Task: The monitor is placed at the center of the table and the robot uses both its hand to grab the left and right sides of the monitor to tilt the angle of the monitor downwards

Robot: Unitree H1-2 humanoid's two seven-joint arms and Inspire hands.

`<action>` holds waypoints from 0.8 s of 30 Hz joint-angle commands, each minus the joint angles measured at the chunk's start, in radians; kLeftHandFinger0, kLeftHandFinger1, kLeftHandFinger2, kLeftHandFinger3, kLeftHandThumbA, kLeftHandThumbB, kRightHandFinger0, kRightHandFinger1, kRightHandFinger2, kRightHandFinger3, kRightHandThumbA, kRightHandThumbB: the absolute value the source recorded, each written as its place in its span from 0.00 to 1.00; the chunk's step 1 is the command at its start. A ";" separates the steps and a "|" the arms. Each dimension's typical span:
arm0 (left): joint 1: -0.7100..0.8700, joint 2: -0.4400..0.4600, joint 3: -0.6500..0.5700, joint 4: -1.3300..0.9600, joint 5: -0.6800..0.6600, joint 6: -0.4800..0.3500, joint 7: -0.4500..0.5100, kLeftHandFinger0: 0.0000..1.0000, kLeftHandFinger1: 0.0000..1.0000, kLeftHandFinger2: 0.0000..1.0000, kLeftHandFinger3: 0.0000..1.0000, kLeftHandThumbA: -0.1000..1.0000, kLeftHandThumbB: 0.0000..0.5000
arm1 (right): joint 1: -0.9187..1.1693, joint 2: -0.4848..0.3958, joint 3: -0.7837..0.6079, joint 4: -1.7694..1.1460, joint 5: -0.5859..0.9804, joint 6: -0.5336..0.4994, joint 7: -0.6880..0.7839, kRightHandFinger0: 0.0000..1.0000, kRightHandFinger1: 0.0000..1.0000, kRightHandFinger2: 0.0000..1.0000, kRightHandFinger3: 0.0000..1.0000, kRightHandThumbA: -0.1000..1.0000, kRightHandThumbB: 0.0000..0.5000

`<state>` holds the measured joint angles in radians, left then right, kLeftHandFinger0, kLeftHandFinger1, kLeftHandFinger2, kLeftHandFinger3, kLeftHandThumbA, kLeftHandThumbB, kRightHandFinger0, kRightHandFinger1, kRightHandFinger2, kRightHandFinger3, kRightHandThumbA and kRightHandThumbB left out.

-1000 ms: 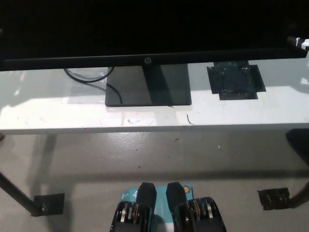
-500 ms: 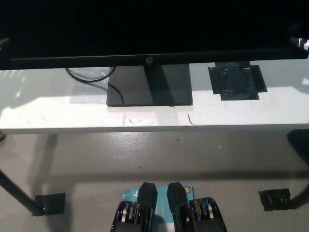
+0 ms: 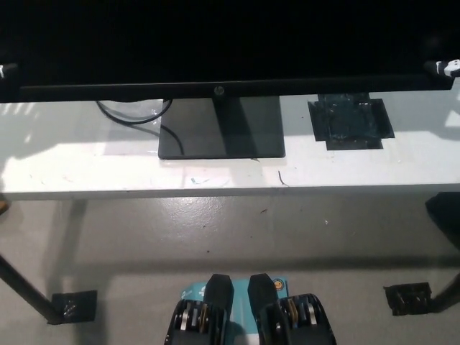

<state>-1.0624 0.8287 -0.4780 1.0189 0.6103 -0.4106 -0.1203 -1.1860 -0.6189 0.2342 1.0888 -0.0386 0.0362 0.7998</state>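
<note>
Most of the monitor (image 3: 223, 43) reads to us as one black mass filling the top of the head view, its upper part cut off by the frame. We can make out only its lower bezel with a small logo at the middle, and the dark stand (image 3: 221, 128) under it, whose flat base rests on the white counter (image 3: 86, 165) near the middle.

At the monitor's left edge we see a small white tip of the left hand (image 3: 6, 70), right against the bezel's end; the rest is out of frame, so we cannot tell how its fingers are set. At the right edge a dark sliver with a white patch marks the right hand (image 3: 444, 68), also at the bezel's end, and its fingers are likewise unreadable.

A black cable (image 3: 133, 115) loops on the counter just left of the stand. A patch of dark tape (image 3: 350, 121) lies to the right, apart from the base. Bare counter runs along the whole front edge. Below it lies grey floor (image 3: 237, 230), with a table leg (image 3: 25, 291) at lower left.
</note>
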 commanded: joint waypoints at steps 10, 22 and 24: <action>-0.329 -0.066 -0.298 0.189 0.360 0.018 0.378 1.00 1.00 1.00 1.00 0.92 0.86 | -0.177 0.124 0.260 -0.052 -0.433 -0.328 -0.553 1.00 1.00 1.00 1.00 0.48 1.00; -0.430 -0.126 -0.518 0.282 0.544 0.211 0.610 1.00 1.00 1.00 1.00 0.87 1.00 | -0.291 0.152 0.650 0.147 -0.843 -0.214 -1.259 1.00 1.00 1.00 1.00 0.65 1.00; -0.438 -0.132 -0.528 0.290 0.539 0.216 0.620 1.00 1.00 1.00 1.00 0.86 1.00 | -0.303 0.157 0.711 0.166 -0.887 -0.153 -1.318 1.00 1.00 1.00 1.00 0.70 1.00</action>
<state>-1.2250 0.7635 -0.8120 1.2612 0.8412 -0.3894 0.0860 -1.2201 -0.5860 0.5607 1.1536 -0.3472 -0.0686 0.3631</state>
